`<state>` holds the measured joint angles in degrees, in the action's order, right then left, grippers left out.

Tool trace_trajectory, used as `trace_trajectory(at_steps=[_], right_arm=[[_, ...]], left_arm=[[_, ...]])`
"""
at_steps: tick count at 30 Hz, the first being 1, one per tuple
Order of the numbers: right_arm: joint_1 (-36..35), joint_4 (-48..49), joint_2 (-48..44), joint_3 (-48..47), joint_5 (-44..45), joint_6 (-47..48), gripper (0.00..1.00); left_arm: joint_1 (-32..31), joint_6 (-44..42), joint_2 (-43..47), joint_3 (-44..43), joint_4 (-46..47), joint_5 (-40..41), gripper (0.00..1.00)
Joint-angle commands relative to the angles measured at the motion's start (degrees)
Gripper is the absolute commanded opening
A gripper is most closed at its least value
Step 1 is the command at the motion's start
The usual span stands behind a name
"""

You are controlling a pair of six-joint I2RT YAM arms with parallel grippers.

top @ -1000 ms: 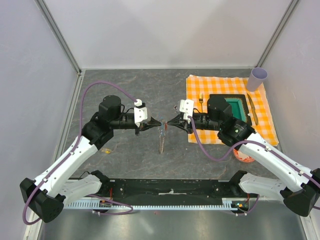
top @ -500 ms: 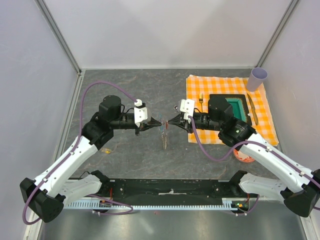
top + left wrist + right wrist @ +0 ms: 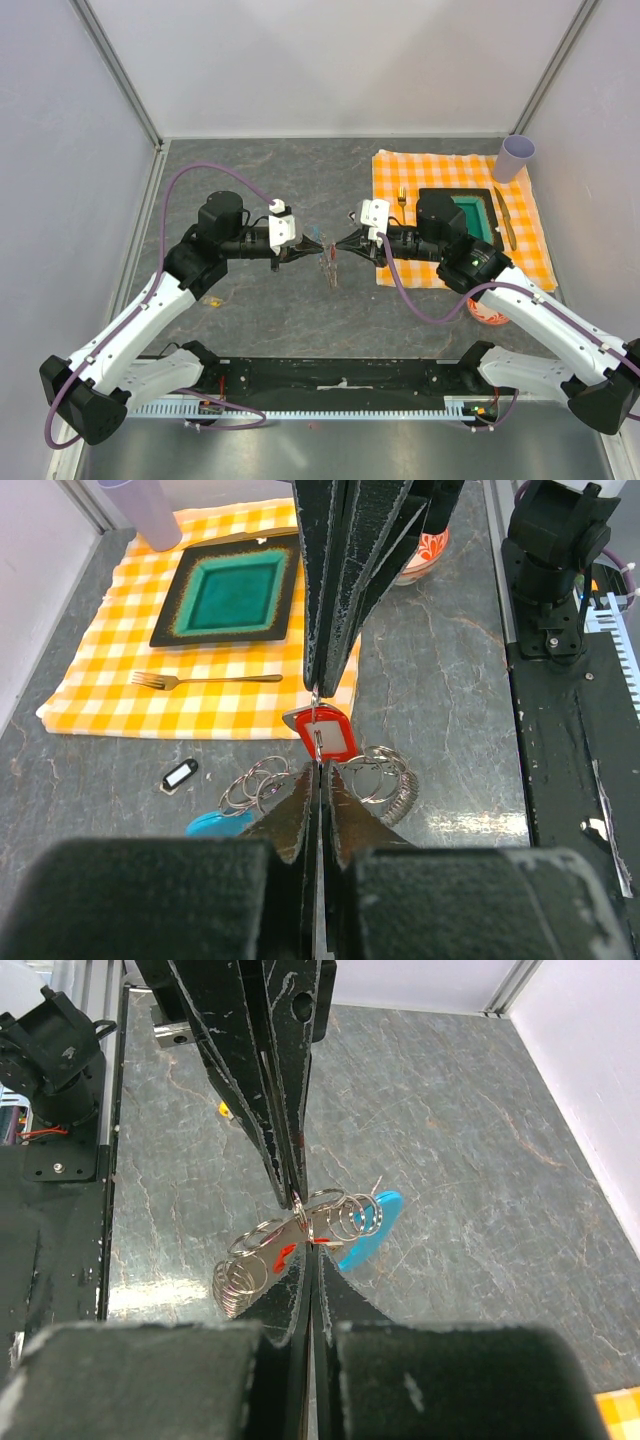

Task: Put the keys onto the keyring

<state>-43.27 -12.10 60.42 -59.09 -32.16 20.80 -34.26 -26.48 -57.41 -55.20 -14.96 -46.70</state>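
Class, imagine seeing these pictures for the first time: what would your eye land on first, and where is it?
The left end effector and right end effector meet tip to tip above the middle of the table, shut on a red key and the keyring dangling between them. Next comes the orange checked cloth at the far right, with a green plate on it.

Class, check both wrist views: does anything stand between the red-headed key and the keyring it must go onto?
Nothing visible does. The key sits right against the metal loops of the keyring, where the closed jaws of the left gripper and right gripper meet. The fork and fob lie well aside.
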Motion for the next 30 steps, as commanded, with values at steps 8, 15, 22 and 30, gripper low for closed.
trace_trajectory(at_steps=[8,15,22,30], right_arm=[[0.02,0.76,-0.04,-2.61,-2.55,0.65,0.0],[0.02,0.59,0.22,-2.7,-3.17,0.65,0.0],[0.11,0.23,0.66,-2.79,-3.78,0.74,0.0],[0.02,-0.03,1.01,-3.14,-4.05,0.74,0.0]], left_arm=[[-0.46,-0.77,0.19,-1.75,0.81,-1.64,0.02],[-0.46,-0.77,0.1,-1.84,0.72,-1.73,0.02],[-0.54,-0.77,0.28,-1.84,0.81,-1.91,0.02],[-0.46,-0.85,0.37,-1.84,0.81,-1.82,0.02]])
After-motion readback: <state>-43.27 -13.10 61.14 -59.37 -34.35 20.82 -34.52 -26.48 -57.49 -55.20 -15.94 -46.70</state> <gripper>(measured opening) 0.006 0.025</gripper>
